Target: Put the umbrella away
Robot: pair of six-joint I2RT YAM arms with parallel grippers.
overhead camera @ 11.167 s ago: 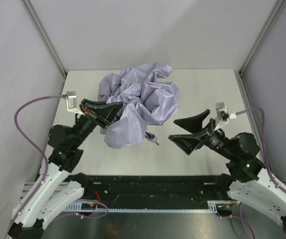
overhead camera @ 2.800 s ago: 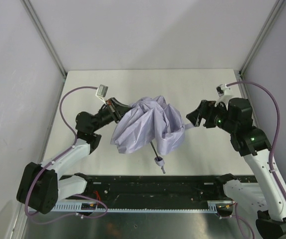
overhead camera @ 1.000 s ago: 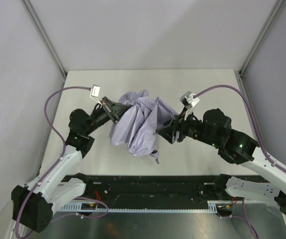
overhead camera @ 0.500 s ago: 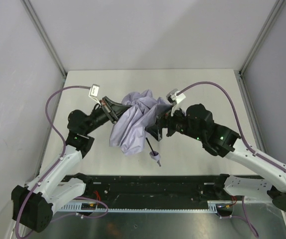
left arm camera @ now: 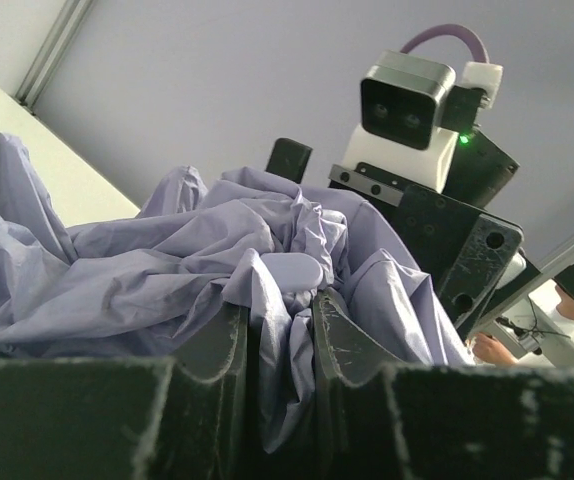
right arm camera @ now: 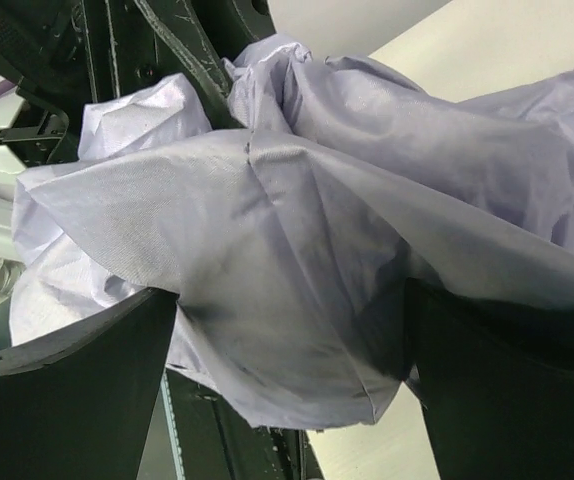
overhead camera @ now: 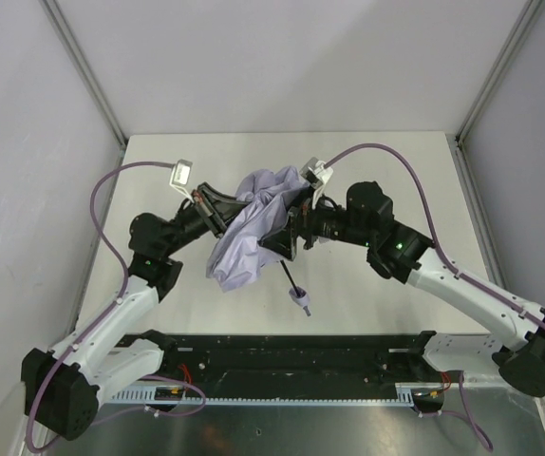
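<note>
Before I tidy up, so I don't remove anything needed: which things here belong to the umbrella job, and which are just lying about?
Job: umbrella; left gripper, pinching its fabric; right gripper, open around it.
Not the job: table; robot cables.

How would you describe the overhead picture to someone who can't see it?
A crumpled lavender umbrella is held over a white table. The robot's left gripper pinches its fabric; the right gripper straddles it, fingers open.

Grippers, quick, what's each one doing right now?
Left gripper: closed, pinching a fold of the umbrella canopy.
Right gripper: open, fingers wide on either side of the canopy fabric.
</note>
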